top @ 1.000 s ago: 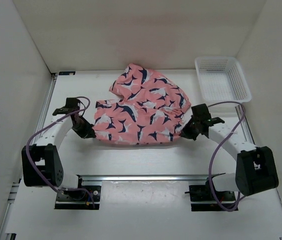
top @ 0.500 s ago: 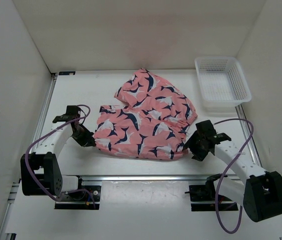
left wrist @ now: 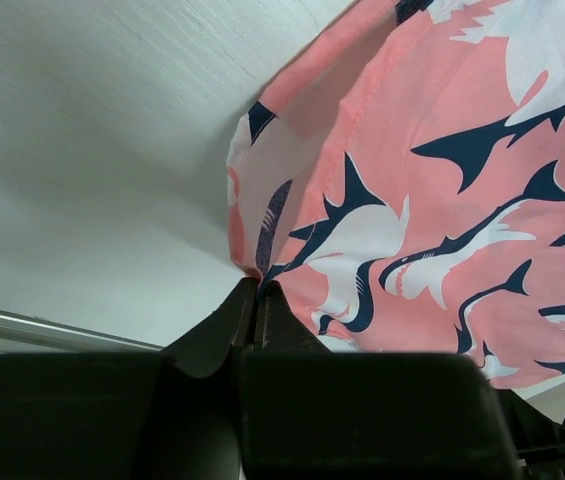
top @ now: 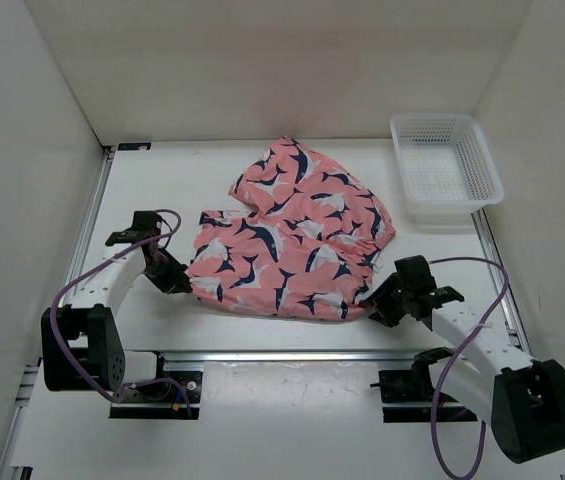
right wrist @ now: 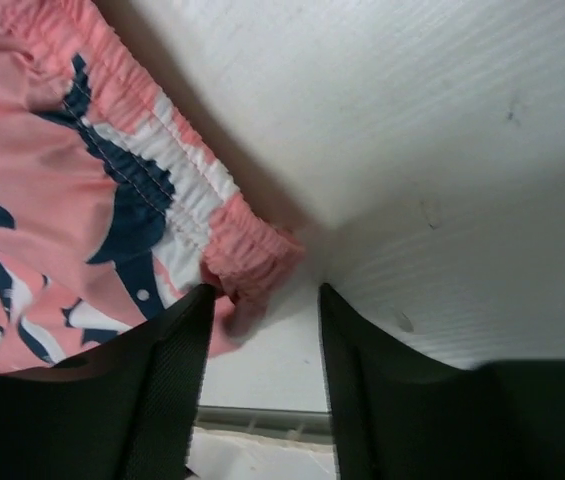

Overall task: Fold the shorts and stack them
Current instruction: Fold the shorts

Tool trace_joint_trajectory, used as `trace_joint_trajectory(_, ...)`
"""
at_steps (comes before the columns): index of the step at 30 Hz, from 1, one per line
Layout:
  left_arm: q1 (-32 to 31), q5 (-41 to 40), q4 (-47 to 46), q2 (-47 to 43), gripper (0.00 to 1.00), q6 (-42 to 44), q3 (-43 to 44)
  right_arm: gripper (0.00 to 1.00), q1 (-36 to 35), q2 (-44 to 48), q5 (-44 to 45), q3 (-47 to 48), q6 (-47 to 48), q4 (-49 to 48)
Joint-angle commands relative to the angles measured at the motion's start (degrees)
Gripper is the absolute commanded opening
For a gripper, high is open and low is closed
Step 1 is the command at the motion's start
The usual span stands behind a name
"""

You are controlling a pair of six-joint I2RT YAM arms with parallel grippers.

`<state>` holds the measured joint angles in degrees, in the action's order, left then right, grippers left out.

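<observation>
White worktop (top: 292,335) carries the shorts (top: 292,245) spread at its centre. The left arm (top: 102,285), elbow bent outward, has the left gripper (top: 180,283) clenched on their 8 o'clock corner. The right arm (top: 472,335) stretches low, and the right gripper (top: 377,300), released, straddles the 4 o'clock waistband corner.

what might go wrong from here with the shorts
1. Only the left gripper is shut on the shorts, pinching a thin bit of edge. A pull may slip it free or drag the cloth lopsided.
2. The right gripper is open, with the waistband corner barely at its fingertips. Closing here may catch a sliver or miss.
3. The cloth lies rumpled, so a fold now would likely come out uneven.
</observation>
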<state>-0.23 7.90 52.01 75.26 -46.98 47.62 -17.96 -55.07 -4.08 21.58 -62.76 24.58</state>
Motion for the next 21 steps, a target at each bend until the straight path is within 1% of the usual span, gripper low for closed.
trace_joint_trajectory(1,0.2,-0.4,-0.8,-1.6,0.1,0.3,0.8,0.42,-1.2,-1.9,0.2,-0.9,-2.6,-8.1)
trace_joint_trajectory(2,0.2,-0.4,-0.8,-1.6,0.1,0.3,1.4,0.34,-1.2,-3.3,2.4,0.6,-2.0,-8.1)
trace_joint_trajectory(3,0.2,0.2,-0.8,-1.6,0.1,0.3,2.0,0.13,-1.2,-3.9,3.7,2.4,-1.4,-6.8)
trace_joint_trajectory(4,0.2,0.2,-0.2,-1.6,0.1,0.9,2.9,0.04,-1.2,-4.4,4.9,4.8,-0.5,-4.9)
trace_joint_trajectory(5,0.2,0.2,0.3,-2.3,0.1,0.9,4.2,0.0,-1.2,-5.0,6.0,7.7,2.2,-2.6)
trace_joint_trajectory(6,0.2,-0.3,2.2,-2.3,0.1,1.4,7.9,0.0,-1.2,-5.7,7.3,14.2,3.7,2.5)
trace_joint_trajectory(8,0.2,-1.5,4.0,-4.6,0.1,1.5,12.6,0.0,-1.2,-5.7,10.9,21.2,7.3,7.4)
trace_joint_trajectory(9,0.2,-1.5,4.7,-5.6,0.1,1.5,17.3,0.0,-1.2,-5.7,11.8,24.7,10.7,9.6)
trace_joint_trajectory(10,1.0,-1.5,5.5,-6.8,0.1,1.5,19.9,0.0,-1.2,-5.7,12.7,31.6,12.3,13.6)
trace_joint_trajectory(12,1.8,-1.0,6.3,-9.7,0.1,2.0,25.4,0.0,-0.7,-5.7,13.4,38.3,15.5,17.0)
trace_joint_trajectory(13,2.4,-1.0,6.3,-10.4,0.1,2.0,31.3,0.0,-0.7,-5.7,13.4,41.6,18.9,19.7)
trace_joint_trajectory(14,2.4,-1.0,7.0,-11.4,0.1,2.0,34.3,0.0,-0.7,-6.2,12.3,48.1,20.5,20.9)
trace_joint_trajectory(15,2.9,-1.0,7.0,-11.5,0.1,2.0,37.2,0.0,-0.7,-6.2,11.6,51.5,21.9,22.3)
trace_joint_trajectory(16,3.0,-1.0,7.5,-12.2,0.1,2.0,42.7,0.0,-0.7,-6.7,10.7,54.7,23.3,24.8)
trace_joint_trajectory(17,3.5,-1.0,7.5,-12.8,0.1,2.0,45.3,0.0,-0.7,-6.7,8.6,57.8,25.8,25.6)
trace_joint_trajectory(18,3.5,-1.0,7.5,-13.6,0.1,2.0,47.7,0.0,-0.7,-6.7,7.5,63.6,26.9,26.7)
trace_joint_trajectory(19,3.5,-1.6,7.5,-14.2,0.1,2.0,52.4,0.0,-0.7,-6.7,6.2,66.4,27.9,28.2)
trace_joint_trajectory(20,3.5,-1.6,7.5,-14.7,0.1,2.0,54.6,0.0,-0.7,-6.7,4.3,68.9,29.0,28.2)
trace_joint_trajectory(21,3.5,-3.1,7.5,-15.9,0.1,1.5,58.4,0.0,-0.7,-6.2,-0.4,73.5,31.4,28.2)
